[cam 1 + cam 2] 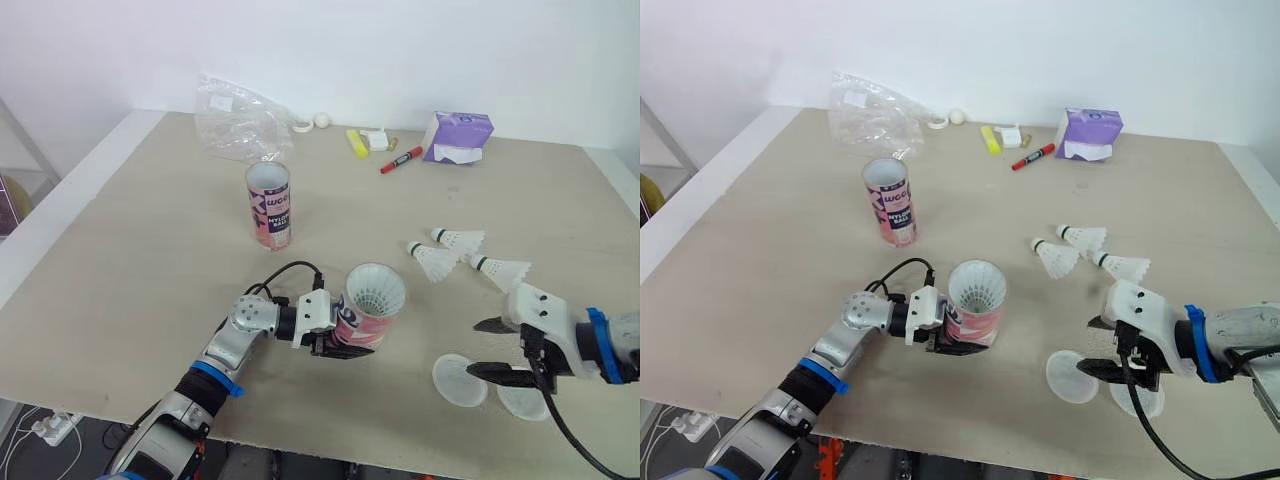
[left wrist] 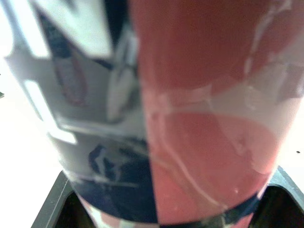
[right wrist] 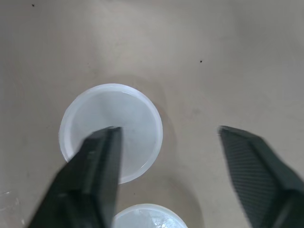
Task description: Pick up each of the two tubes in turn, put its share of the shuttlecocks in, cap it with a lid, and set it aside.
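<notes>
My left gripper (image 1: 350, 338) is shut on a pink and white tube (image 1: 366, 312), held upright on the table, with a white shuttlecock skirt (image 1: 376, 289) showing in its open mouth. Up close the tube's printed wall (image 2: 190, 118) sits between the fingers. A second, matching tube (image 1: 269, 205) stands upright farther back. Three loose shuttlecocks (image 1: 436, 261) lie to the right. Two clear lids (image 1: 459, 381) (image 1: 523, 401) lie near the front edge. My right gripper (image 3: 170, 130) is open just above them, one finger over the larger-looking lid (image 3: 133, 114), the other over bare table.
At the back of the table lie a crumpled clear plastic bag (image 1: 235, 120), a purple box (image 1: 458, 138), a red marker (image 1: 400, 160), a yellow piece (image 1: 356, 143) and a small white ball (image 1: 322, 120). The table's front edge runs close below the lids.
</notes>
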Controlling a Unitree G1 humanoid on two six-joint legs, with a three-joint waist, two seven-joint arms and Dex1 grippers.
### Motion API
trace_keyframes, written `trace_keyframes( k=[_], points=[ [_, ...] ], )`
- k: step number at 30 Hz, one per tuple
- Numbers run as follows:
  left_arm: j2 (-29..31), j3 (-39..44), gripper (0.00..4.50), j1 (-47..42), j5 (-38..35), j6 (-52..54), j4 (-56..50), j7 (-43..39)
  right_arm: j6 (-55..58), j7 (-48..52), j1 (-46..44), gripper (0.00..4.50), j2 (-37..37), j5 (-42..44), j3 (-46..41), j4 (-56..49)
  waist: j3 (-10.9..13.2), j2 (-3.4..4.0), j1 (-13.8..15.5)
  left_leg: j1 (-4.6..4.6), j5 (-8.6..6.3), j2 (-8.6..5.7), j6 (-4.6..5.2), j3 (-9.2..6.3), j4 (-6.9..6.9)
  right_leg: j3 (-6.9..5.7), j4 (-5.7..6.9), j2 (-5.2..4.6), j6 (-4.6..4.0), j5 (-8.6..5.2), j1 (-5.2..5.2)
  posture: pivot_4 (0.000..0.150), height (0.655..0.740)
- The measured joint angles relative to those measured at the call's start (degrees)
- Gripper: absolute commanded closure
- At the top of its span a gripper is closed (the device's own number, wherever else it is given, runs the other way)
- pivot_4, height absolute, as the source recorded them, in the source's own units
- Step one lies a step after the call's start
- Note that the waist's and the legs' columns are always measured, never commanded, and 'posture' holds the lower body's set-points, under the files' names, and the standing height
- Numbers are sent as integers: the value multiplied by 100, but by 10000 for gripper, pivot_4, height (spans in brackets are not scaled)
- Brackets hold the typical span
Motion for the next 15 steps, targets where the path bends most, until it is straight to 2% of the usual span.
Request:
trace_keyframes(
  k=[15],
  points=[
    [14,32,16324,-77,-85,277,97,-167,636,-590,-542,3024,-136,-196,1136,-452,-2,4,-1,0,-1,21,1,4,47,-1,3,15,1,-6,13,1500,7400]
  ],
)
